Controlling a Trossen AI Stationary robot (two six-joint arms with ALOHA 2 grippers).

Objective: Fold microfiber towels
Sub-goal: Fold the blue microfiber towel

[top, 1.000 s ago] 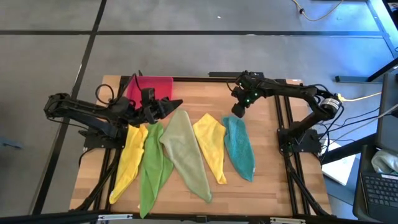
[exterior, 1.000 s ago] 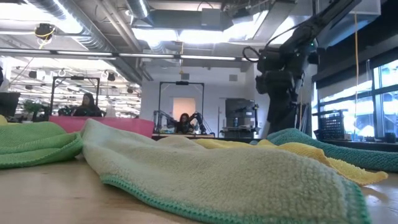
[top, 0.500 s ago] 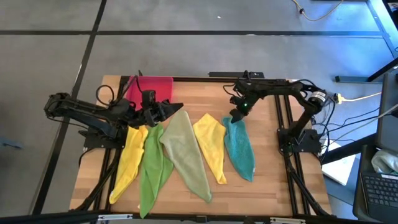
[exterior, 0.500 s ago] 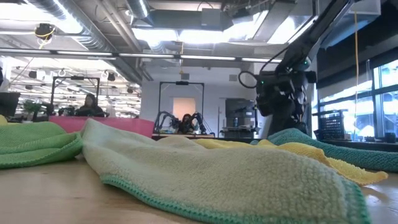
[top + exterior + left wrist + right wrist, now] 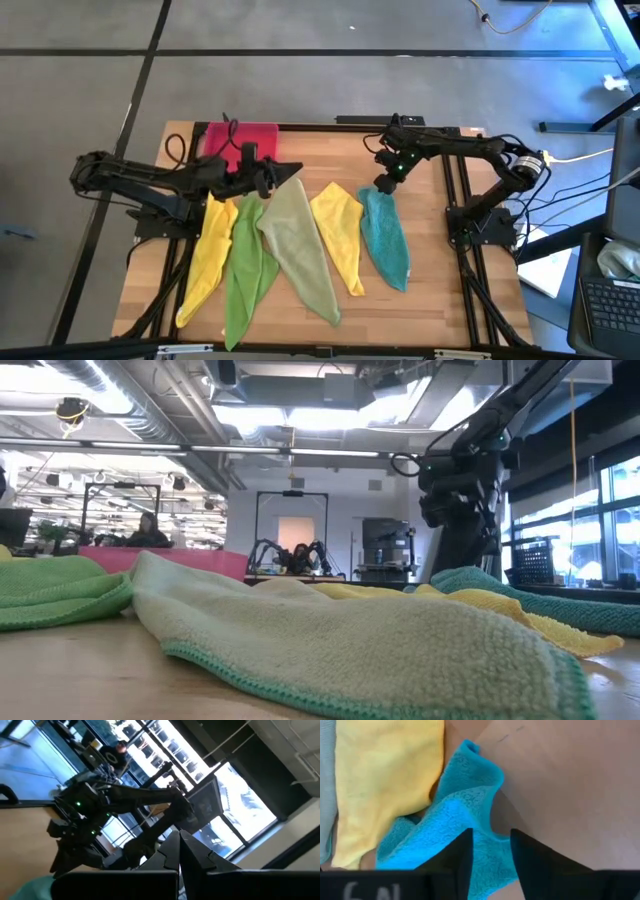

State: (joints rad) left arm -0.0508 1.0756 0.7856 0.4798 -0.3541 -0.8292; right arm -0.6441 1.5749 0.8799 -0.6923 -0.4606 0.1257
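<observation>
1. Microfiber towels lie fanned out on the wooden table (image 5: 420, 220), five soft, rumpled cloths with a nubby pile, each drawn into a long tapering shape.
2. From left to right in the high view: a yellow towel (image 5: 205, 255), a bright green towel (image 5: 245, 270), a pale olive towel (image 5: 300, 250), a second yellow towel (image 5: 342, 238) and a teal towel (image 5: 388, 240).
3. The olive cloth's looped weave and teal stitched hem show plainly in the low view (image 5: 350, 650).
4. The right gripper (image 5: 382, 186) is at the far end of the teal towel; in its wrist view the two dark fingers (image 5: 457, 855) stand partly apart astride a raised fold of the fuzzy teal cloth (image 5: 455, 815), which lies between them. Whether they already pinch it I cannot tell.
5. The left gripper (image 5: 285, 170) is shut with nothing in it, held above the far ends of the green and olive towels.
6. A rigid pink-red tray (image 5: 240, 138) sits at the far left of the table, partly hidden by the left arm; its contents cannot be made out.
</observation>
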